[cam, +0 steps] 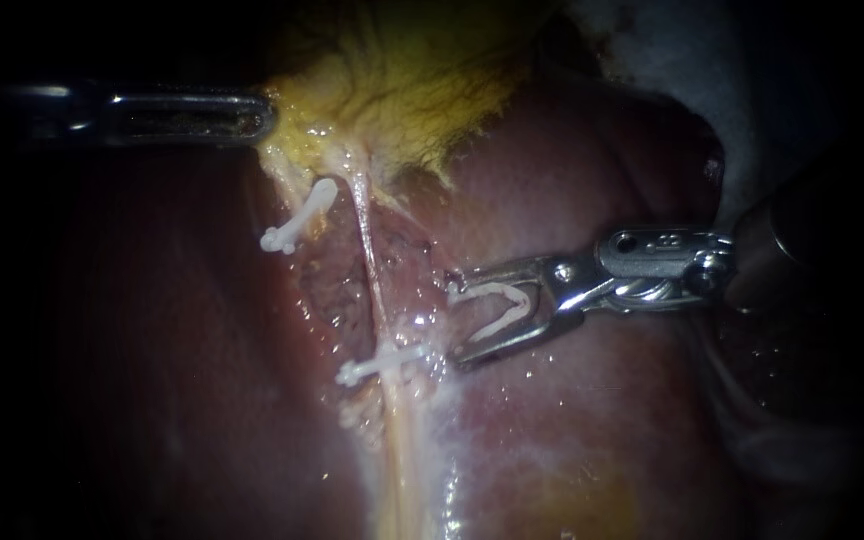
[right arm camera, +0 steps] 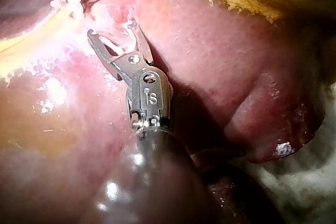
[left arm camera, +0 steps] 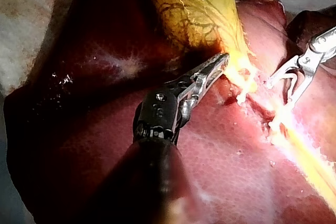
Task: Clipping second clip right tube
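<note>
My left instrument [cam: 264, 116] comes in at the upper left, its jaws together on the edge of the yellow gallbladder [cam: 402, 80]; the left wrist view shows its tip [left arm camera: 223, 60] on that same edge. A thin pale tube, the right tube [cam: 368, 255], runs down from the gallbladder with a white clip [cam: 382, 362] across it lower down. Another white clip [cam: 297, 225] sits on tissue further left. My right instrument [cam: 455, 320] holds an open white clip [cam: 500, 308] between its spread jaws, just right of the tube and apart from it.
Dark red liver [cam: 602, 430] lies all around the tube. A raw dissected patch [cam: 337, 290] sits left of the tube. A rounded liver lobe [right arm camera: 273, 119] rises beside my right instrument's shaft.
</note>
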{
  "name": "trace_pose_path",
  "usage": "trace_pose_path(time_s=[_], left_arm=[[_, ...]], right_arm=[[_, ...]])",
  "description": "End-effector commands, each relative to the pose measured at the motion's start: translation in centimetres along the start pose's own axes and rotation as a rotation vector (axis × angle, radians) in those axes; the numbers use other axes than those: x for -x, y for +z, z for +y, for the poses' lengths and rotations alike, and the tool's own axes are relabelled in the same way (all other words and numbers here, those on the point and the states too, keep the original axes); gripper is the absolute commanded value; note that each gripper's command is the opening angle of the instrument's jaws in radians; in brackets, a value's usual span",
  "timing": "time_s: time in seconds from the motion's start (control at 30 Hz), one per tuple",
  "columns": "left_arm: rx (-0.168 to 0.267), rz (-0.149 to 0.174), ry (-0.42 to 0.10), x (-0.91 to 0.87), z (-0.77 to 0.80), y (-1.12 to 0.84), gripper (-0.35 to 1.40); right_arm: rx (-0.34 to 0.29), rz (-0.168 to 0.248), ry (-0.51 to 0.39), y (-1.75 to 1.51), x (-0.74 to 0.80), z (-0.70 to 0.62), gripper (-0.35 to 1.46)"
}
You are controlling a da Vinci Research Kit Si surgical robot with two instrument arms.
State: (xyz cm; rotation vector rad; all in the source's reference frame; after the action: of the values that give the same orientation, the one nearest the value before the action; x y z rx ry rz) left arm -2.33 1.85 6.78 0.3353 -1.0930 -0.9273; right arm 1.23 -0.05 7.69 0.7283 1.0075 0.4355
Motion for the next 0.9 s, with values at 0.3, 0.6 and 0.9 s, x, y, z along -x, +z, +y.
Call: trace_pose_path(time_s=[0.3,0.6,0.9], left_arm=[[0.000,0.000,0.001,-0.01,0.00,0.00,-0.35],[0.001,0.000,0.001,-0.02,0.00,0.01,-0.35],[0.002,0.000,0.001,-0.02,0.00,0.02,-0.35]], right_arm=[[-0.022,0.006,0.017,-0.28,-0.28,-0.27,0.51],[-0.040,0.026,0.106,-0.46,-0.69,-0.56,0.51],[-0.071,0.025,0.239,-0.30,-0.82,-0.57,0.51]])
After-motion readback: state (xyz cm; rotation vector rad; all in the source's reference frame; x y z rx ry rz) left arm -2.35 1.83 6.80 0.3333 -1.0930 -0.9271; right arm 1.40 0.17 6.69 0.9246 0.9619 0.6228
